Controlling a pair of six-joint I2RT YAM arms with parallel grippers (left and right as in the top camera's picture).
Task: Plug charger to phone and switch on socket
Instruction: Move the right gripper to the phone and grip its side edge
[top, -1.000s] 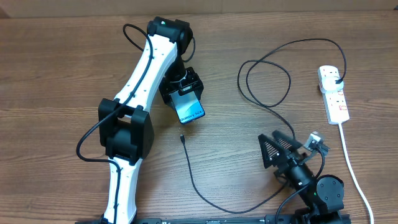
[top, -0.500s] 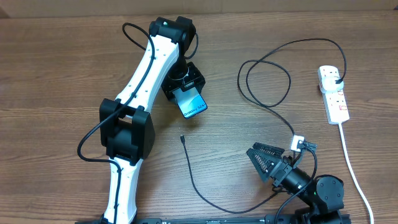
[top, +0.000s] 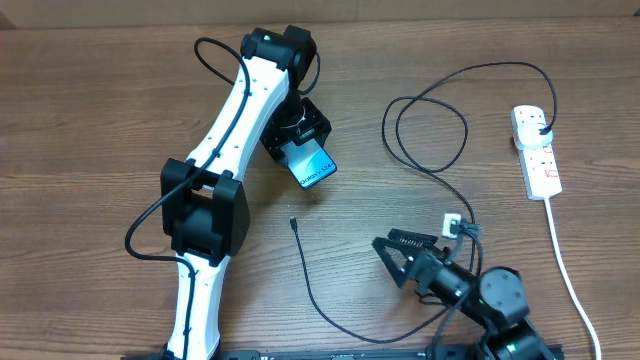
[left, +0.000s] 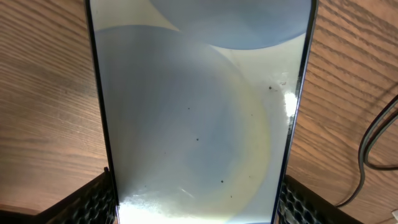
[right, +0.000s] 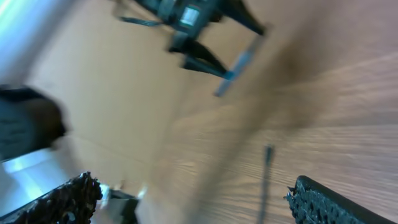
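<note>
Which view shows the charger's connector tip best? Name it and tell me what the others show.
Overhead: the connector tip lies sharp and unobstructed on the table. The right wrist view shows what looks like the tip, but motion-blurred. The left wrist view is filled by the phone, with no tip in it.

Left arm: white links joined by boxy black housings — a thin black cable runs along it. Right arm: black at the wrist and gripper, with finely ribbed fingers.
</note>
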